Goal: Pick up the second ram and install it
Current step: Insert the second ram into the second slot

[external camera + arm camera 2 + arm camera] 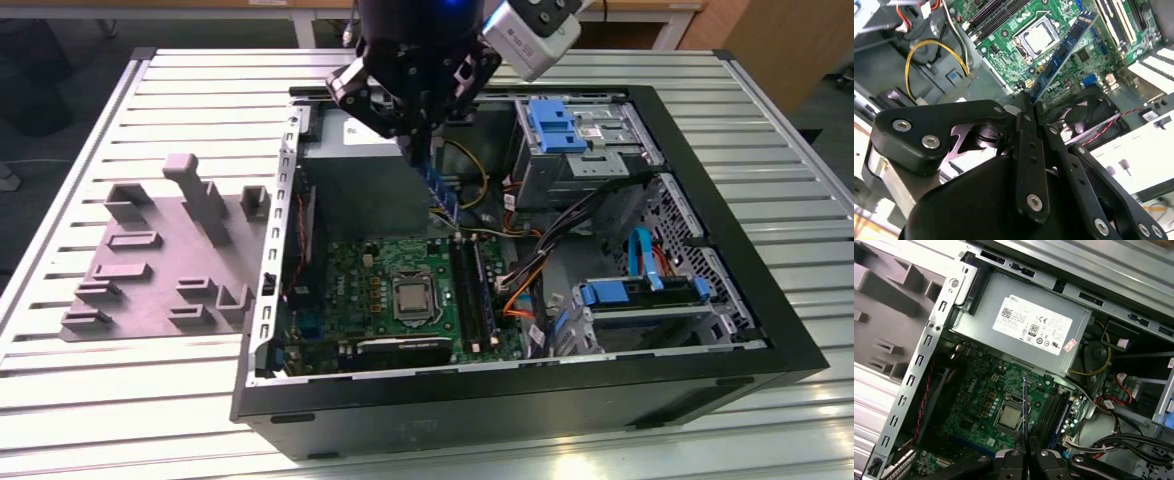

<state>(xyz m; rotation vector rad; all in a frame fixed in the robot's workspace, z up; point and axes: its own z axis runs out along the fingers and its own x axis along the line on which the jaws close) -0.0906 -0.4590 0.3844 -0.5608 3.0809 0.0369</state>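
My gripper (416,148) hangs over the open computer case, shut on the second ram (441,195), a thin blue-green stick that points down toward the motherboard (360,270). In the second wrist view the ram (1064,50) runs out from between the fingertips (1023,102) across the green board. The first wrist view sees the ram (1024,405) edge-on as a thin line above the processor socket (1010,415), clear of the board. The long black slots (470,290) lie just to the exterior view's right of the socket, below the stick.
A grey power supply (1029,325) fills the case's back left corner in the exterior view. Blue drive-bay clips (554,125) and a second drive bay (627,292) sit at the exterior view's right, with cable bundles (561,240) between. A grey parts fixture (160,250) lies outside the case. A black fan (1089,107) sits beside the board.
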